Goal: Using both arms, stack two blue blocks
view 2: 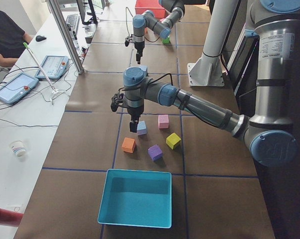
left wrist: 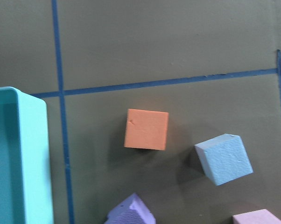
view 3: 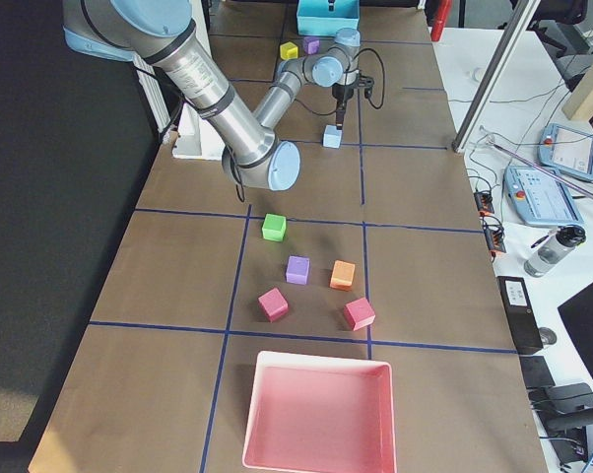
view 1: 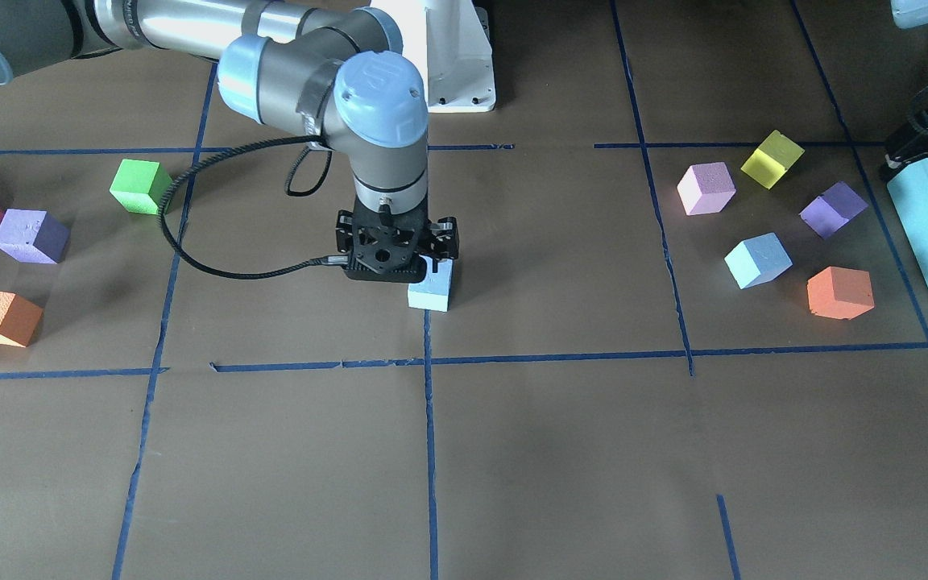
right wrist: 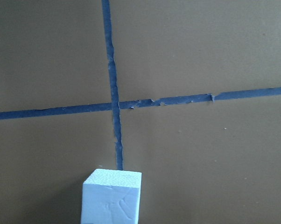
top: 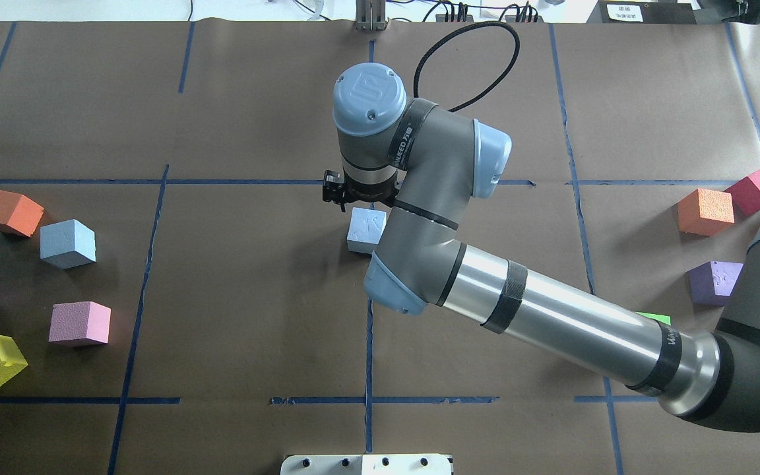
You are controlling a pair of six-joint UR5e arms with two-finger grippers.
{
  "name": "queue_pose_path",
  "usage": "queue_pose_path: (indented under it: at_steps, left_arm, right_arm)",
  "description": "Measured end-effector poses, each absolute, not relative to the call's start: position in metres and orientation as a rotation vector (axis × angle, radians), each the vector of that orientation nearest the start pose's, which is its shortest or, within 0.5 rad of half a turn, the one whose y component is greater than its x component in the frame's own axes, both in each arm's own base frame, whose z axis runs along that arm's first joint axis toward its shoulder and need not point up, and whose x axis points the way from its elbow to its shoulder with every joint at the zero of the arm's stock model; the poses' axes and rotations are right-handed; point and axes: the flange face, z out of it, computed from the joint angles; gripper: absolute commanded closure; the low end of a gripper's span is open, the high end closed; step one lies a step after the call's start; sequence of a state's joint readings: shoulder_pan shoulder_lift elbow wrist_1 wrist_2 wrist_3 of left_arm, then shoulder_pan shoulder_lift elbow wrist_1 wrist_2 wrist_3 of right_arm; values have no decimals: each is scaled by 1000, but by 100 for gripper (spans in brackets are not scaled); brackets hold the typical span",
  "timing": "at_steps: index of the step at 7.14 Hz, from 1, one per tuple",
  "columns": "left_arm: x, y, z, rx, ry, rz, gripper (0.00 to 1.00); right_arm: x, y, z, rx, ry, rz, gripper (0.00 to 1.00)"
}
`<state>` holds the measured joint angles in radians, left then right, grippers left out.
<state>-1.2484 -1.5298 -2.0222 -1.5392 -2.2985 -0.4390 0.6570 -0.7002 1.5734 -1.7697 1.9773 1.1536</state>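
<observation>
One blue block (view 1: pixel 432 287) sits on the table (view 1: pixel 561 451) at the centre tape line (view 1: pixel 430 419), with the right gripper (view 1: pixel 396 259) close above it; it is not gripping the block, but its fingers are largely hidden, so I cannot tell whether they are open. The other blue block (view 1: pixel 758 260) lies just beside the left gripper (view 2: pixel 133 126), whose state I likewise cannot tell; the left arm (view 2: pixel 200 104) is far nearer, so that pick looks to be its job.

Right gripper (view 1: pixel 403 262) is masking its own fingertips and part of blue block (view 1: pixel 432 292). Edge is cropping left gripper (view 1: pixel 927 141). Right arm (top: pixel 551 310) is covering most of green cube (top: pixel 654 318).
</observation>
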Motion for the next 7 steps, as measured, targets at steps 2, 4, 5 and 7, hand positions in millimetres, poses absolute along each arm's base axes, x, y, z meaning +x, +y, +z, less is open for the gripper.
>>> queue_pose_path:
  at_steps: [2, 4, 5, 7]
  left_arm:
    - [139, -463, 471, 84, 814, -84, 0]
    - [198, -464, 507, 112, 820, -193, 0]
    - [222, -460, 517, 116, 819, -232, 0]
    - [254, -450, 526, 111, 805, -267, 0]
  right_arm:
    - [-423, -522, 150, 24, -761, 37, 0]
    - [-345, -531, 175, 46, -780, -1, 0]
    - [-317, -535, 187, 56, -788, -11, 0]
    - [-285, -540, 203, 71, -789, -19, 0]
